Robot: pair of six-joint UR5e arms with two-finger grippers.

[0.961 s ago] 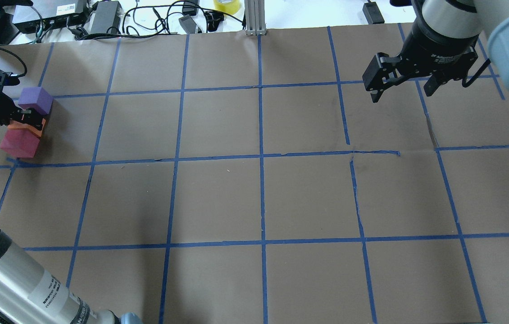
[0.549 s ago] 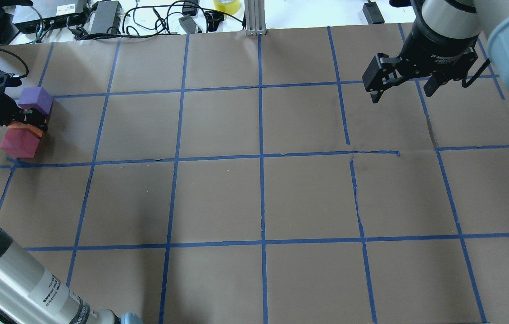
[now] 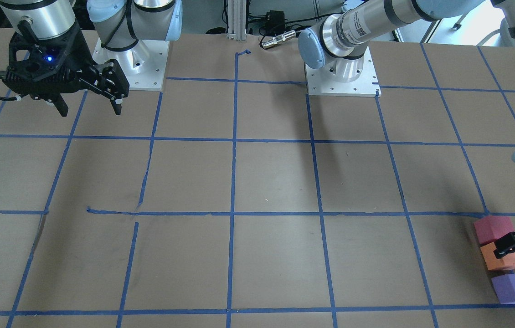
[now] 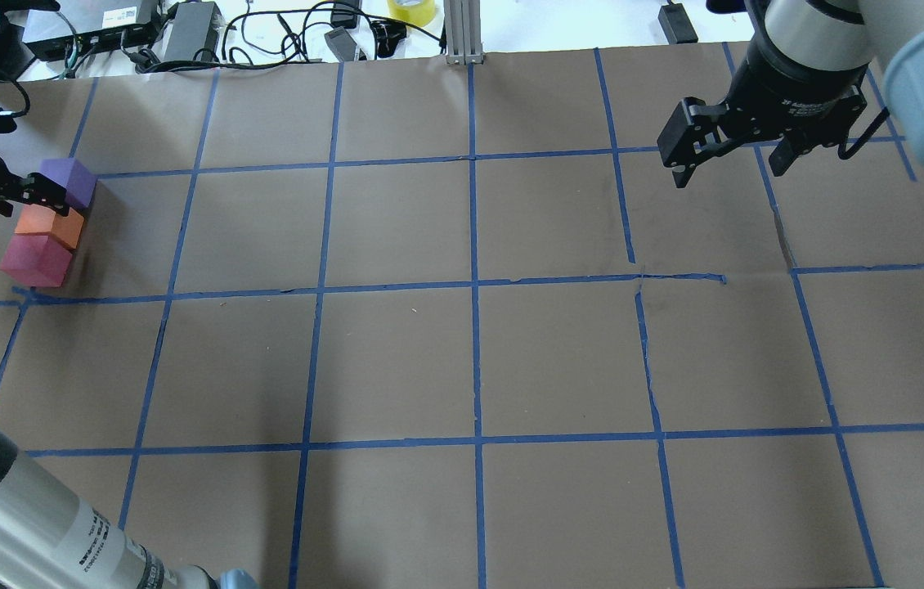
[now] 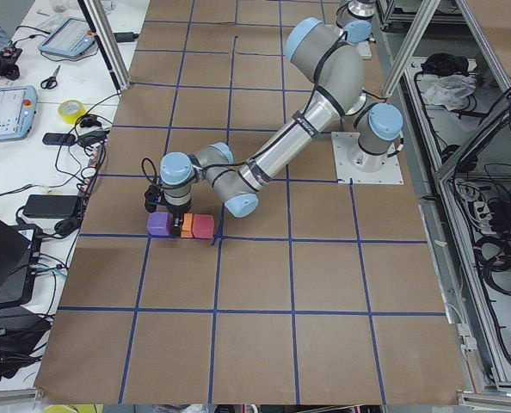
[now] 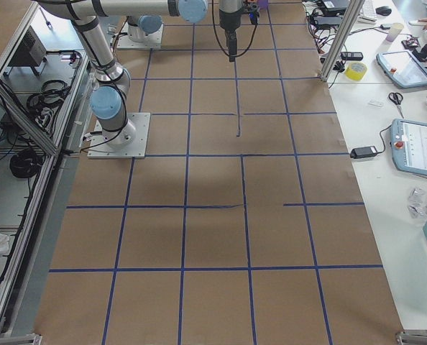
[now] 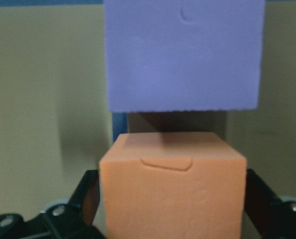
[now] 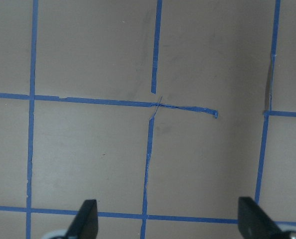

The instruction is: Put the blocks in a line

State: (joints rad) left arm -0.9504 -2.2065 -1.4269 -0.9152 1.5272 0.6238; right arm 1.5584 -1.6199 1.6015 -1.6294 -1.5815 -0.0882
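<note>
Overhead record: three blocks in a row at the left edge of the table [image 4: 462,368].
Far to near: purple block [image 4: 69,182], orange block [image 4: 45,227], reddish-pink block [image 4: 30,262], set close together. The left gripper [image 4: 35,196] overlaps the purple–orange junction; the right gripper [image 4: 729,168] is at far right, fingers spread wide.

- Bright, even overhead light washes the desk [image 4: 396,360], and soft arm shadows pool near its left edge.
- The left wrist close-up runs soft, with the orange block [image 7: 173,194] slightly blurred.
- The exterior views are sharp.
</note>
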